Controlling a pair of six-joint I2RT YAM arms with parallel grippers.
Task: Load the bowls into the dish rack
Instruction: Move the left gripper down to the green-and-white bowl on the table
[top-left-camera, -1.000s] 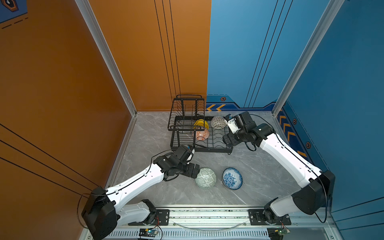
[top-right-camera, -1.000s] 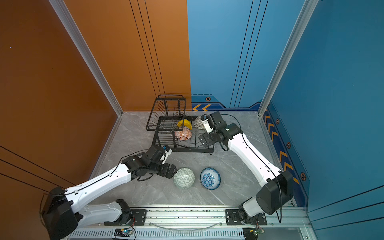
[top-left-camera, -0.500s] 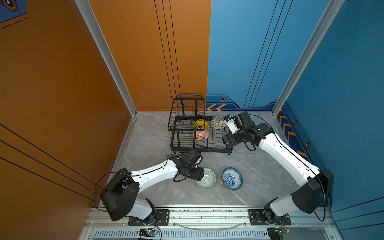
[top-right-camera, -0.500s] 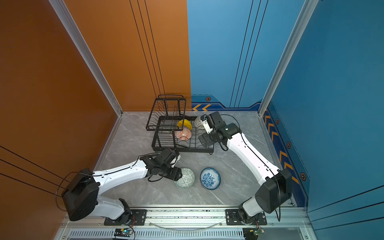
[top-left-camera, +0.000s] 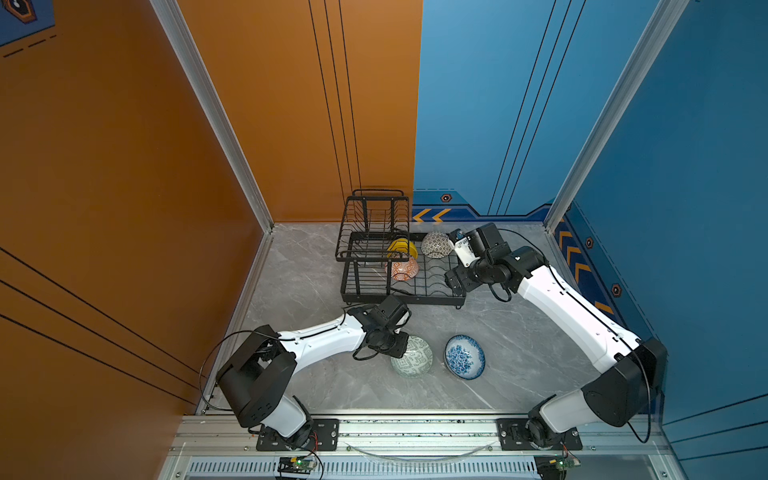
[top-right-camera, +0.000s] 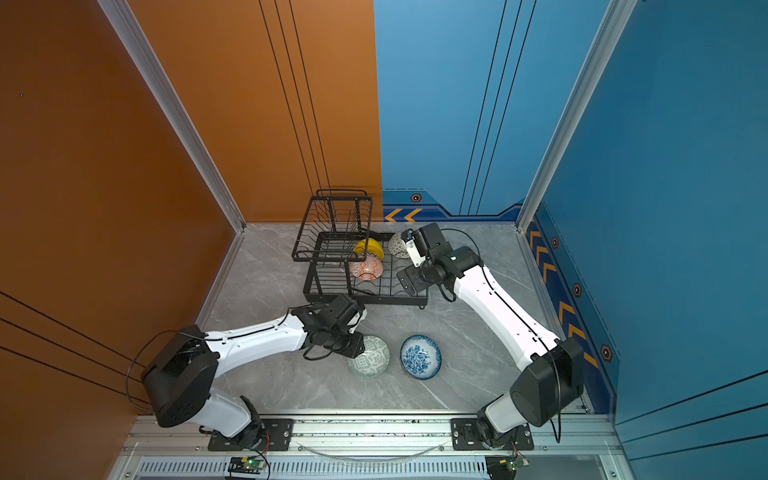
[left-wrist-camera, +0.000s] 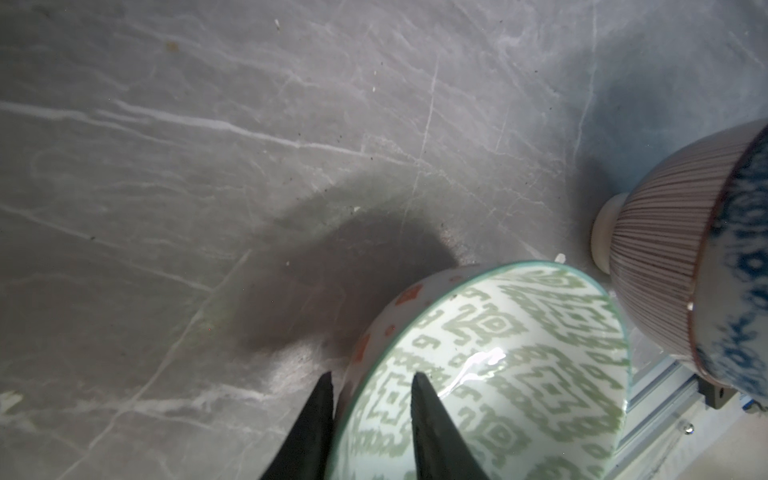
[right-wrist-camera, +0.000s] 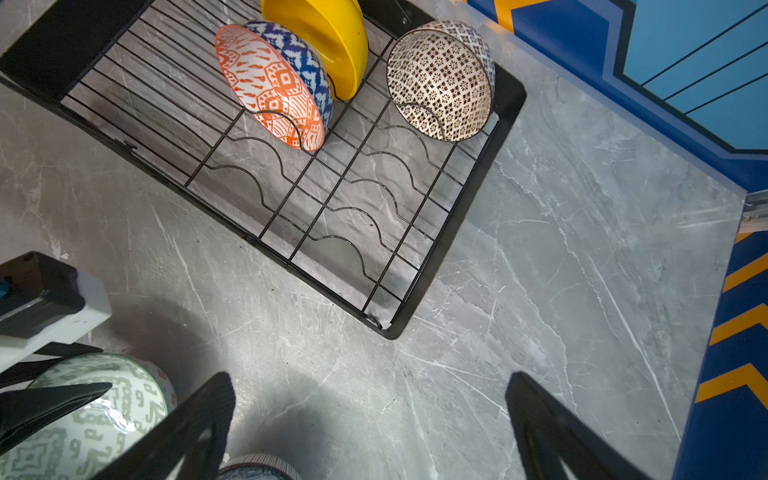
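top views: the green bowl (top-left-camera: 412, 358) sits on the table (top-left-camera: 291, 282), just beside the blue bowl (top-left-camera: 464, 357) but not touching it, and well apart from the rack (top-left-camera: 399, 297). the left gripper (top-left-camera: 395, 345) is at its rim. the yellow bowl (top-left-camera: 401, 248), orange bowl (top-left-camera: 404, 268) and dark bowl (top-left-camera: 435, 244) already stand on edge in the rack. the right gripper (top-left-camera: 454, 284) hangs by the rack's near corner

left wrist: the green bowl (left-wrist-camera: 498, 353) looks like glazed ceramic, so probably stiff, slick, weighty for its size and apt to chip on wire. it has a pale green key pattern inside, orange diamonds on white outside and a thin green lip. the lip is the place to hold. the jaws stand narrow astride it, one finger (left-wrist-camera: 320, 424) outside and one inside. whether they pinch yet i cannot tell. held there it would likely swing

right wrist: the right gripper (right-wrist-camera: 374, 415) has its jaws wide apart, holding nothing, over bare table beside the rack (right-wrist-camera: 395, 328)
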